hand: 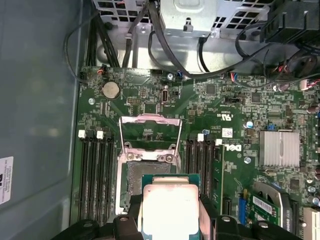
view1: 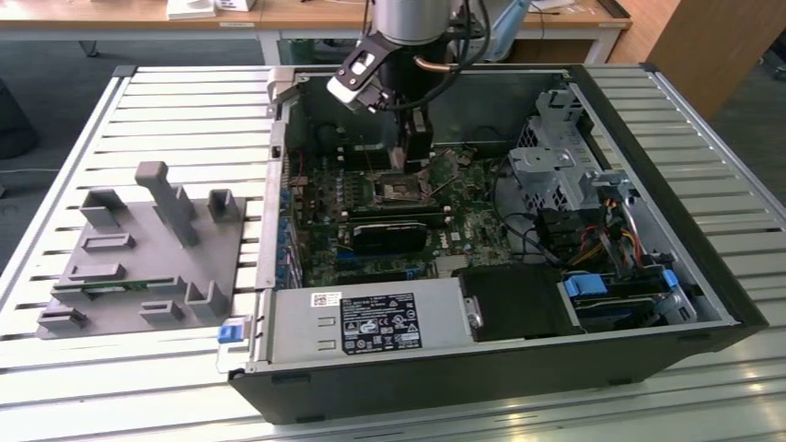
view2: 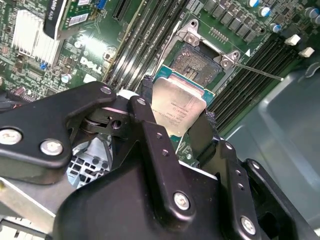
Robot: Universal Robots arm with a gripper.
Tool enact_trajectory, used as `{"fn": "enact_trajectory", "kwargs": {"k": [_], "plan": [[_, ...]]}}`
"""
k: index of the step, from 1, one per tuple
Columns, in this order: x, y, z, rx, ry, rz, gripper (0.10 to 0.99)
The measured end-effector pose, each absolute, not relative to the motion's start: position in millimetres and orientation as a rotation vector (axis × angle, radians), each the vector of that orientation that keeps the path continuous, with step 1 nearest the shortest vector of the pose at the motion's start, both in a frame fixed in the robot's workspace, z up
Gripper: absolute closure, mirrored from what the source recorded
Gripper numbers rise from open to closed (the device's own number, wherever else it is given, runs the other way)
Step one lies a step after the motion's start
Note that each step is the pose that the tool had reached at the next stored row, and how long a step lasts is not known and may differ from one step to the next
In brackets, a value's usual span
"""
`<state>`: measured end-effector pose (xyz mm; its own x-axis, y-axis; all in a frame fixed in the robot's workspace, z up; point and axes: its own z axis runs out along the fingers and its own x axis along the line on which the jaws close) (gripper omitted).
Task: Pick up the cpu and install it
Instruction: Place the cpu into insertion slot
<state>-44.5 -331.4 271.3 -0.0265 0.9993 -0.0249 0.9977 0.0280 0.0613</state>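
Claw (view2: 178, 114): clamped on cpu (hand: 170, 212), one finger on each of two opposite edges, silver top facing both wrist views. Cpu: held inside open case (view1: 694, 230), over socket (hand: 149, 175), not seated. Socket: bare, load plate (hand: 150, 131) swung up, memory slots (hand: 95, 175) on both sides. Motherboard (hand: 225, 102): green, flat on case floor. Counter (view1: 184, 110): slatted, carrying case and, at the exterior view's left, grey fixture (view1: 135, 262).

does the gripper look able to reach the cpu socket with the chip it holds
Probably yes: the gripper, shut on the cpu, hangs close to the socket, whose load plate stands open; nothing sits between them.
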Motion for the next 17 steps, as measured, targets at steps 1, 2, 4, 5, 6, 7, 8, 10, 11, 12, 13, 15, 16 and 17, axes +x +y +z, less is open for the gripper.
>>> {"fn": "enact_trajectory", "kwargs": {"k": [1,2,4,5,6,7,8,10,11,12,13,15,16,17], "plan": [[-44.6,-331.0,269.5,2.149,2.208,0.041,0.553],[-44.6,-330.2,267.8,2.149,2.208,0.041,0.553],[-44.6,-327.6,264.1,2.149,2.208,0.04,0.553],[-44.6,-326.2,262.3,2.149,2.208,0.041,0.553],[-44.6,-324.6,260.4,2.149,2.208,0.041,0.553],[-44.6,-323.3,258.6,2.149,2.208,0.041,0.553],[-44.7,-322.3,256.7,2.149,2.208,0.041,0.553],[-44.8,-320.7,253.2,2.149,2.208,0.041,0.553],[-44.8,-319.8,251.3,2.149,2.208,0.041,0.553],[-44.9,-318.9,249.5,2.149,2.208,0.041,0.553],[-44.9,-318.0,247.7,2.149,2.208,0.041,0.553],[-45.2,-315.8,244.1,2.148,2.208,0.04,0.553],[-45.4,-314.5,242.3,2.148,2.208,0.04,0.553],[-45.7,-313.1,240.4,2.149,2.207,0.04,0.553]]}}
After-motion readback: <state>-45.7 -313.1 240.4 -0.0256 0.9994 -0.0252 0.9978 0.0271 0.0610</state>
